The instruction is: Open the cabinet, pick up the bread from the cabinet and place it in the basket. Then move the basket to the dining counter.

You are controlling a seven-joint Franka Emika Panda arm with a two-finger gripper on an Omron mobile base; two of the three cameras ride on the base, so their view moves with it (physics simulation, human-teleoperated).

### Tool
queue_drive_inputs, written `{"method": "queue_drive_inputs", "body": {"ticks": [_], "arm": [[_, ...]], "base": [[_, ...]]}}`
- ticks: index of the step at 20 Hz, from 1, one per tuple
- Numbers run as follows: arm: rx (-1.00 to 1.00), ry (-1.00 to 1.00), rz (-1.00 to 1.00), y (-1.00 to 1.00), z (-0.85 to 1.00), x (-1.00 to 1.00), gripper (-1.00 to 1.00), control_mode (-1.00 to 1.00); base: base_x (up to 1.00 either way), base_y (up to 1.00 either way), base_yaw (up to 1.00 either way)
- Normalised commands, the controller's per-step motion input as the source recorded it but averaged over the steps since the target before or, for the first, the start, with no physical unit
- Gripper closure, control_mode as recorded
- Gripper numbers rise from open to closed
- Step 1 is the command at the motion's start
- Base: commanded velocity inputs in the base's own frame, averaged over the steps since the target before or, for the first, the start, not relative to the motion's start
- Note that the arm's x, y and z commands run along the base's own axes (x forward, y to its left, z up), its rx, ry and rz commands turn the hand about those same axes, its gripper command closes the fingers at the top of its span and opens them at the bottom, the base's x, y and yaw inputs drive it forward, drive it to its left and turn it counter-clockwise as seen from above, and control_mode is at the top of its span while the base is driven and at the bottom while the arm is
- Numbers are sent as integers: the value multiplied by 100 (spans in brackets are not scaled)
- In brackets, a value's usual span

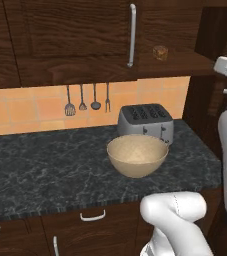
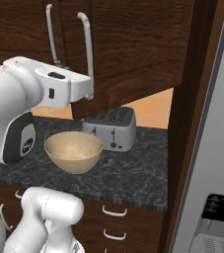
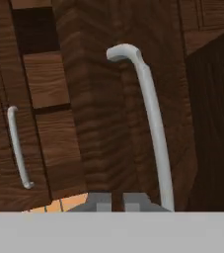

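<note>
With the cabinet (image 2: 133, 44) door ajar, the pincer (image 2: 90, 89) sits beside the handle (image 2: 88, 49); next it must swing the door wider, exposing the bread (image 1: 160, 52) above the basket (image 2: 73, 150).

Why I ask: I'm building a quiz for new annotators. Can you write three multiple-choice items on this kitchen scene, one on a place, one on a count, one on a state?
1. Where is the small dark brown roundish bread?
A in the basket
B on the dark brown wood cabinet's shelf
C on the toaster

2. How many metal utensils hang on the tiled wall?
A two
B four
C six

3. The round tan woven basket is:
A upright and empty
B overturned
C full of fruit

Key:
1 B, it sits uncovered on the shelf.
2 B, four hang in a row.
3 A, its bare inside faces up.
</note>
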Motion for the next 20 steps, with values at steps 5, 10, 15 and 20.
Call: {"method": "queue_drive_inputs", "body": {"ticks": [5, 10, 15, 20], "arm": [[-9, -20, -18, 100, 13, -87, 100, -100], [-8, 11, -21, 98, -23, 21, 100, -100], [0, 18, -23, 43, -32, 85, 100, -100], [17, 16, -4, -19, -22, 96, 100, -100]], "base": [[0, 0, 0], [0, 0, 0], [0, 0, 0], [0, 0, 0]]}}
